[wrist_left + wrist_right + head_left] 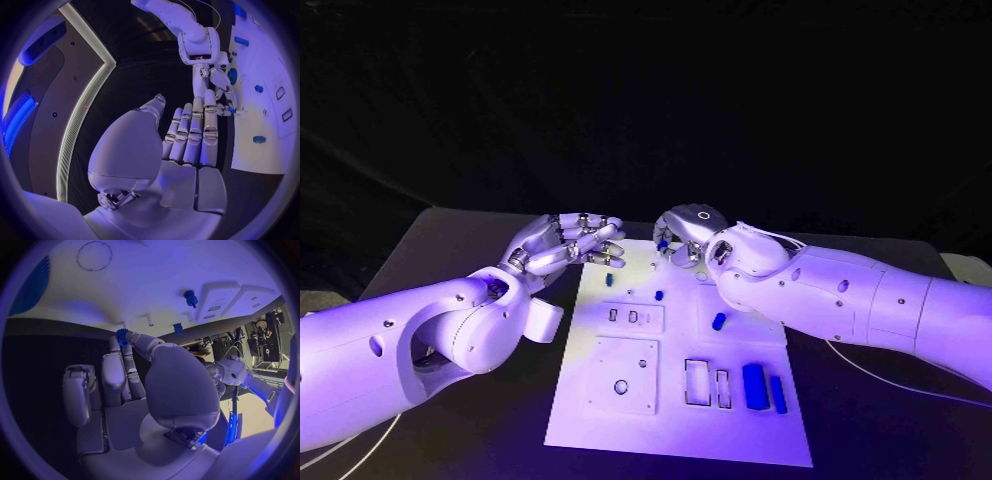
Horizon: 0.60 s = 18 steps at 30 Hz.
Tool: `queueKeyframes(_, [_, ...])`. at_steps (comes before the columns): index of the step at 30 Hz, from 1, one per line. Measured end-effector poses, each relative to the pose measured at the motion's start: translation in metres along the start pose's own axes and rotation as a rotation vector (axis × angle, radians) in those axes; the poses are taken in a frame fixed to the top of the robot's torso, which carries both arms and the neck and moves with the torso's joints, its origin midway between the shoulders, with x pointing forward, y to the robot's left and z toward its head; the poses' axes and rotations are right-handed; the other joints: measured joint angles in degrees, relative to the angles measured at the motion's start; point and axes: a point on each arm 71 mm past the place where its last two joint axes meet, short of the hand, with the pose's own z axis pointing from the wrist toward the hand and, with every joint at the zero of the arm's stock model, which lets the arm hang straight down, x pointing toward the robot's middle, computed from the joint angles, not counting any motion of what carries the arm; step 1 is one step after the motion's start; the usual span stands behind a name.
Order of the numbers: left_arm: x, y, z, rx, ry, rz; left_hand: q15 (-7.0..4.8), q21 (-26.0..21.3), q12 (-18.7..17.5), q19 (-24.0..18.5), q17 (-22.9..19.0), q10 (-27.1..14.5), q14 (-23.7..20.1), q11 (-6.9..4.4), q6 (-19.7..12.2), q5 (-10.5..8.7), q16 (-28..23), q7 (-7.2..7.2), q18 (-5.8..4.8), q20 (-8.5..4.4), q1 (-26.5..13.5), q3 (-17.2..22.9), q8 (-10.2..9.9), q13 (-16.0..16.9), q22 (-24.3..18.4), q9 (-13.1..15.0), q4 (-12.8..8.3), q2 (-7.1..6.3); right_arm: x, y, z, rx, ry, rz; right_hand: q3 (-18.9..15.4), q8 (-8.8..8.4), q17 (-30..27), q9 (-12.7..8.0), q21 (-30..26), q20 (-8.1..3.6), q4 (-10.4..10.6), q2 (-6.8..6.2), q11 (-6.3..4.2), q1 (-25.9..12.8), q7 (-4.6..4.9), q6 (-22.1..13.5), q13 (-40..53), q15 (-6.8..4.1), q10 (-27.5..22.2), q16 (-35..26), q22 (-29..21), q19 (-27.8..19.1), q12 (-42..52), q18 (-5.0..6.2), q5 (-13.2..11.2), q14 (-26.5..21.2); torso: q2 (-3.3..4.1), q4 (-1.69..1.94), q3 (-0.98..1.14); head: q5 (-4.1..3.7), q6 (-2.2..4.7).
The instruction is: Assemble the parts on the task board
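The small blue ridged plastic part (122, 335), light, stiff and likely slippery, sits pinched at the right robot hand's (687, 236) fingertips (128, 342) over the white task board (668, 425), best held by its ridged sides, while the left robot hand (571, 243) hovers empty, fingers loosely extended.

White rectangular task board (678, 420) lying flat on the black table, its face carrying raised plates with slots and a round hole, plus two upright rectangular frames. Blue parts (718, 321) — two long bars lying side by side near the board's right edge, one short oblong piece at mid-board, two small pegs standing farther back — and one small toothed piece (121, 333) pinched at the right hand's (134, 385) fingertips.
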Motion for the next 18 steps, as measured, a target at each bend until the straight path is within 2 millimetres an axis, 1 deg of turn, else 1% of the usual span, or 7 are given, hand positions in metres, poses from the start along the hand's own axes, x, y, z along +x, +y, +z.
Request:
queueKeyframes(8, [-0.0021, 0.0003, 0.0003, -0.001, -0.005, 0.003, 0.00, 0.00, 0.00, 0.00, -0.01, 0.00, 0.00, 0.00, 0.00, 0.00, 0.00, 0.00, 0.00, 0.00, 0.00, 0.00, 0.00, 0.00, 0.00, 0.00, 0.00, 0.00, 0.0017, 0.0010, -0.0030, -0.007, 0.008, 0.006, -0.01, 0.00, 0.08, 0.05, 0.00, 0.00, 0.00, 0.00, 0.00, 0.00, 0.00, 0.00, -0.02, 0.00, 0.01, 0.00, -0.01, 0.00, -0.08, 0.00, -0.18, 0.00, -0.04, -0.05, 0.00, 0.13, -0.04])
queueKeyframes(13, [-0.0028, 0.0004, 0.0003, -0.001, -0.007, 0.003, 0.00, 0.00, 0.00, 0.00, -0.01, 0.00, 0.00, 0.00, 0.00, 0.00, 0.00, 0.00, -0.01, 0.00, 0.00, 0.00, 0.00, 0.00, 0.00, 0.00, 0.00, 0.00, 0.0017, 0.0010, -0.0033, -0.008, 0.007, 0.007, -0.01, 0.00, 0.08, 0.06, 0.00, 0.00, 0.00, -0.01, 0.01, -0.01, 0.00, 0.00, -0.05, 0.00, 0.01, 0.00, -0.01, 0.00, -0.21, 0.00, -0.22, 0.00, -0.04, -0.02, 0.04, 0.22, 0.07])
queueKeyframes(18, [-0.0031, 0.0004, 0.0004, -0.001, -0.007, 0.004, 0.00, 0.00, -0.28, 0.00, 0.20, 0.00, 0.00, 0.00, 0.00, 0.00, 0.00, 0.00, 0.00, 0.00, 0.00, 0.00, -0.28, 0.00, -0.06, 0.01, 0.00, 0.00, 0.0018, 0.0014, -0.0029, -0.008, 0.006, 0.007, -0.01, -0.01, -0.17, 0.08, -0.17, 0.00, 0.00, -0.01, -0.01, -0.01, -0.01, -0.01, -0.11, 0.00, -0.01, 0.00, -0.01, 0.00, -0.06, 0.00, -0.06, 0.00, -0.04, -0.02, 0.04, 0.27, 0.15])
